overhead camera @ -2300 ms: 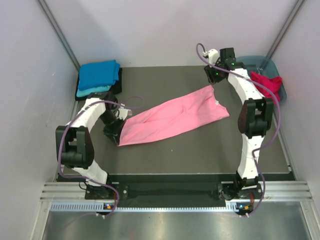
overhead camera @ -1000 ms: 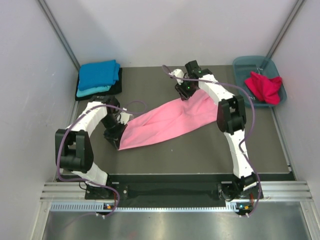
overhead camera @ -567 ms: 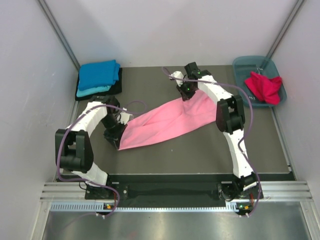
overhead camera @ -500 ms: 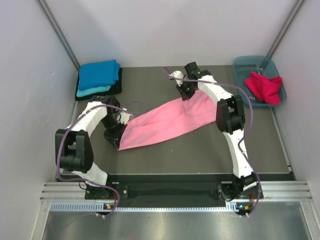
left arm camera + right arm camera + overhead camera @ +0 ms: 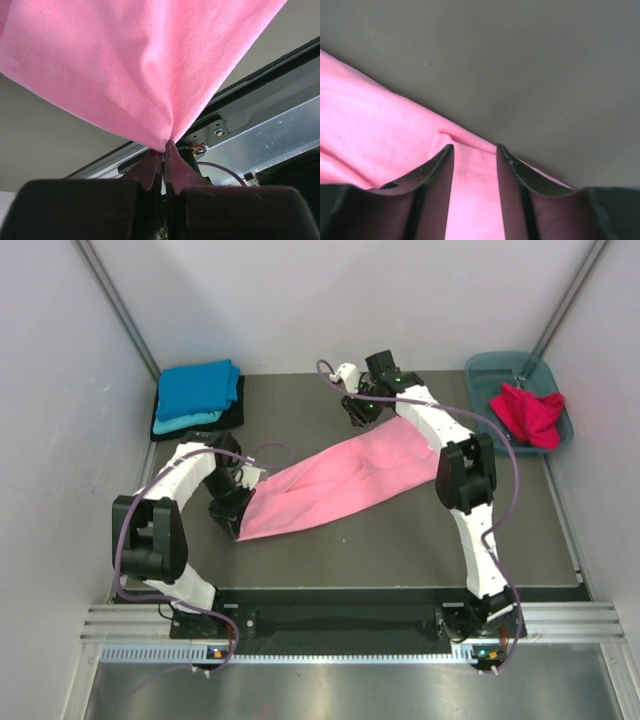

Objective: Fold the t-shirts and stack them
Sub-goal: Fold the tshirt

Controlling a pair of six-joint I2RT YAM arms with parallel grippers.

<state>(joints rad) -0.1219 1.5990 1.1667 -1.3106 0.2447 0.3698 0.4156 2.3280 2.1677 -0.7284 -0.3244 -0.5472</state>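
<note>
A light pink t-shirt [image 5: 340, 480] lies stretched in a long band across the dark table. My left gripper [image 5: 237, 520] is shut on its near-left corner, and the left wrist view shows the cloth [image 5: 125, 65] pinched at the fingertips of that gripper [image 5: 164, 147]. My right gripper [image 5: 362, 418] hovers at the shirt's far edge, open, its two fingers straddling the pink cloth [image 5: 380, 135] without pinching it [image 5: 475, 147]. Folded blue [image 5: 197, 385], turquoise [image 5: 185, 422] and black [image 5: 232, 410] t-shirts are stacked at the back left. A crimson t-shirt [image 5: 530, 410] lies crumpled in the tub.
The blue-grey tub [image 5: 505, 365] stands at the back right corner. White walls close in the table on the left, back and right. The metal rail [image 5: 330, 625] with both arm bases runs along the near edge.
My right gripper has moved left along the shirt's far edge, and its jaws now stand apart. The left gripper and its held corner have not moved.
</note>
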